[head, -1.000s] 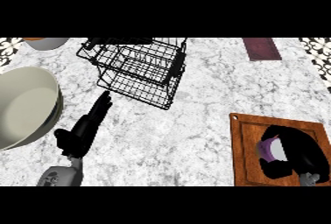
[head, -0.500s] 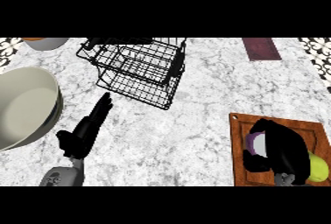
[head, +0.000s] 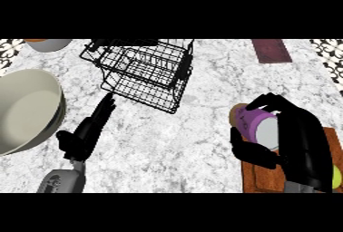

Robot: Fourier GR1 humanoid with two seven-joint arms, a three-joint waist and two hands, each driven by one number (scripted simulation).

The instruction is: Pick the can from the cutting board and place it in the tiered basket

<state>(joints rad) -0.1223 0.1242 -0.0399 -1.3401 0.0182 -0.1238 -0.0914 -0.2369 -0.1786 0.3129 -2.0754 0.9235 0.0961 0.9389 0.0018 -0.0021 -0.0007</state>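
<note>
Carrying: purple cylindrical can (head: 258, 129), right hand (head: 301, 140) fingers curled round it, best kept level toward black wire tiered basket (head: 144, 72).

Our left hand (head: 85, 133): fingers straight, pointing up the view, thumb out to the side, holding nothing.
Our right hand (head: 295, 140): fingers and thumb curled round what we hold.

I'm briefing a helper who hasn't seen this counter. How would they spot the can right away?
Start at the brown wooden cutting board at the counter's right edge. Just above its left end, the black right hand curls round a purple cylindrical can with a pale grey side. Nothing else here is purple and round: the black wire tiered basket and the large cream bowl sit far to the left.
</note>
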